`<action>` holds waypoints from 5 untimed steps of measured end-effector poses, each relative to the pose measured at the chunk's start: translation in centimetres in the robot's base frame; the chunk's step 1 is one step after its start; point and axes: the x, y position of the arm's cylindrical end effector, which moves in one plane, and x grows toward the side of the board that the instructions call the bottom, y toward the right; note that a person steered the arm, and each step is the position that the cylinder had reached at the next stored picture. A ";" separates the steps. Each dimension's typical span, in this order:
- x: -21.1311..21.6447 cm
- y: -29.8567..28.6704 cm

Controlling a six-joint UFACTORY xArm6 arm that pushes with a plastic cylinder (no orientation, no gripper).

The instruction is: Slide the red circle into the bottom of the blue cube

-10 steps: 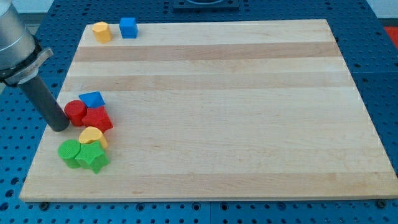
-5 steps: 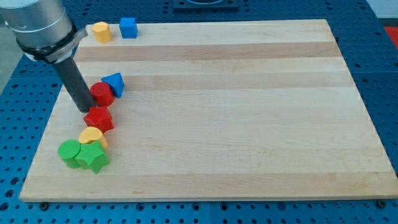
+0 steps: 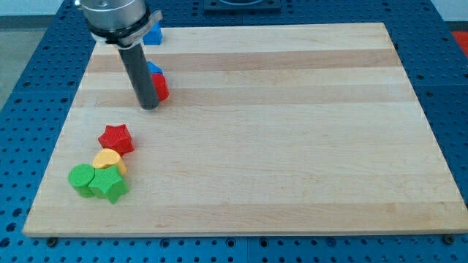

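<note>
The red circle (image 3: 160, 87) lies in the upper left part of the board, mostly hidden behind my rod. My tip (image 3: 148, 105) rests against its lower left side. A blue triangular block (image 3: 154, 70) touches the red circle's top edge. The blue cube (image 3: 153, 33) sits at the board's top left edge, partly hidden by the arm, a short way above the red circle.
A red star (image 3: 116, 139) lies at lower left. Below it sit a yellow heart (image 3: 108, 159), a green circle (image 3: 81, 177) and a green star (image 3: 110, 185) in a tight cluster. The yellow block seen earlier at top left is hidden by the arm.
My tip has moved up and to the right, pushing the red circle and the blue triangular block away from the red star toward the blue cube.
</note>
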 end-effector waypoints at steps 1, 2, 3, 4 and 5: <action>-1.7 1.2; -2.9 2.5; -2.9 3.7; -3.0 5.5; -4.2 5.7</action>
